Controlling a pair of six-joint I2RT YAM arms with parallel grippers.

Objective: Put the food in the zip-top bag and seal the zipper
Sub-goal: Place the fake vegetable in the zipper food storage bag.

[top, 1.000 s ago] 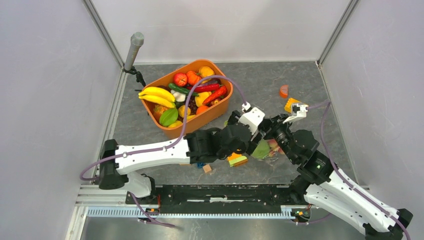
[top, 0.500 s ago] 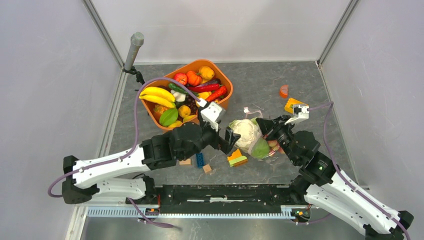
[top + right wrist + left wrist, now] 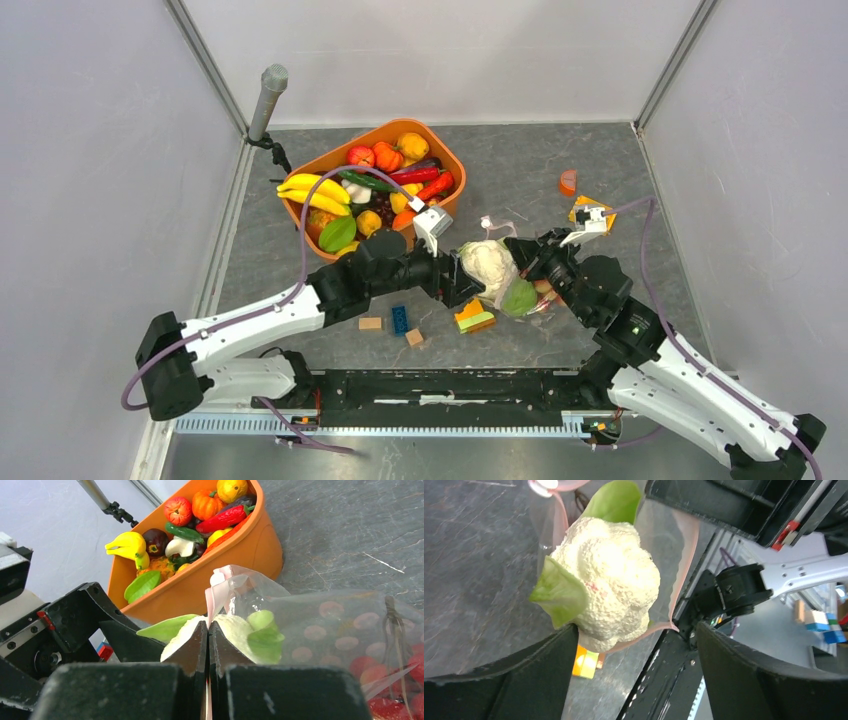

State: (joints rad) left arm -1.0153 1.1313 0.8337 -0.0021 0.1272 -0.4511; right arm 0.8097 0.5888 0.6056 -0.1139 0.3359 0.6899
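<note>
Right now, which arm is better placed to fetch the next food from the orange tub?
Probably left: the left hand is open and empty, near the tub. The right hand is shut on the zip-top bag, holding its mouth open.

Soft, even light fills the top view, leaving only faint shadows on the table [image 3: 600, 160]. Beyond the dark, blurred left fingers [image 3: 524, 680], the cauliflower [image 3: 609, 580] looks nearly washed out. The right fingers [image 3: 185, 650] are out of focus; past them the bag [image 3: 325, 625] glints and the tub [image 3: 240, 560] is sharp.
</note>
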